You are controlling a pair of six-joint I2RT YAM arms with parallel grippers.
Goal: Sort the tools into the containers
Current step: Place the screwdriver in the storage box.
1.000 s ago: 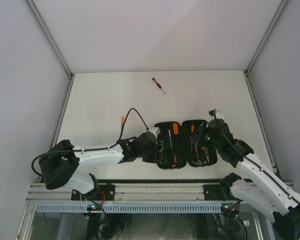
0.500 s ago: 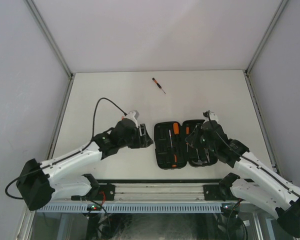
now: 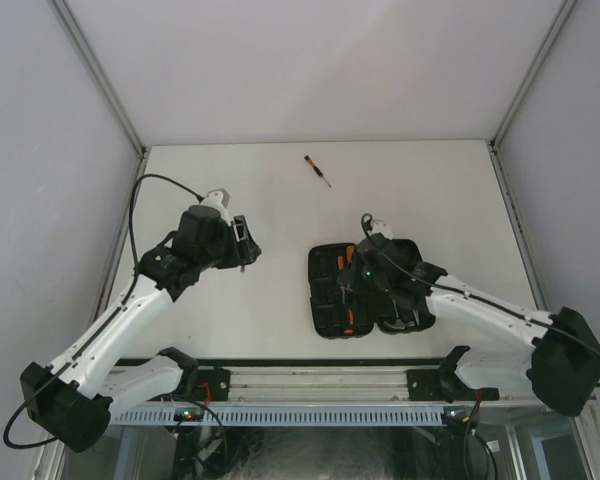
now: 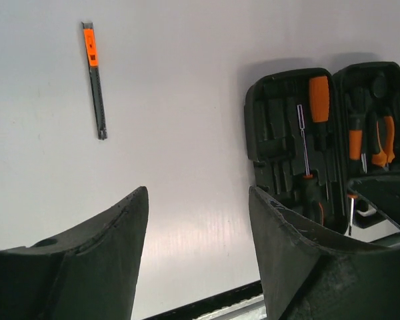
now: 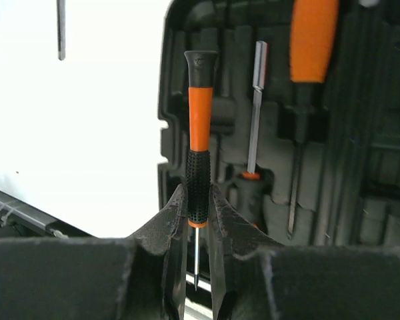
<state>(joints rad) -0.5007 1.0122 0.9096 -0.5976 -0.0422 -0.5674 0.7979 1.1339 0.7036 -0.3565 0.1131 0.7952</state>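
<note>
Looking down from above, the black tool case (image 3: 320, 322) lies open on the white surface (image 3: 280, 190), near the front edge and right of centre, with orange-handled tools seated in its moulded slots. The right claw (image 3: 348, 285) hangs over the left half of the case. The left claw (image 3: 248, 246) is well apart from the case, out over bare surface to its left. One loose screwdriver (image 3: 317, 171) lies alone near the far edge, well away from both arms.

From the left wrist, the left claw's two fingers (image 4: 100, 260) are spread wide with nothing between them. Beyond them the open case sits to the right, showing a thick orange-handled screwdriver (image 4: 319, 97) in one half and a pair of pliers (image 4: 385, 140) in the other. A thin orange-and-black tool lies on the surface at the upper left.

From the right wrist, the right claw is clamped on a slim screwdriver (image 5: 199, 120), gripping the black ribbed part of its handle, with the orange section and black cap standing out ahead of the fingers. It is held over the left edge of the open case, where other screwdrivers rest in their slots.
</note>
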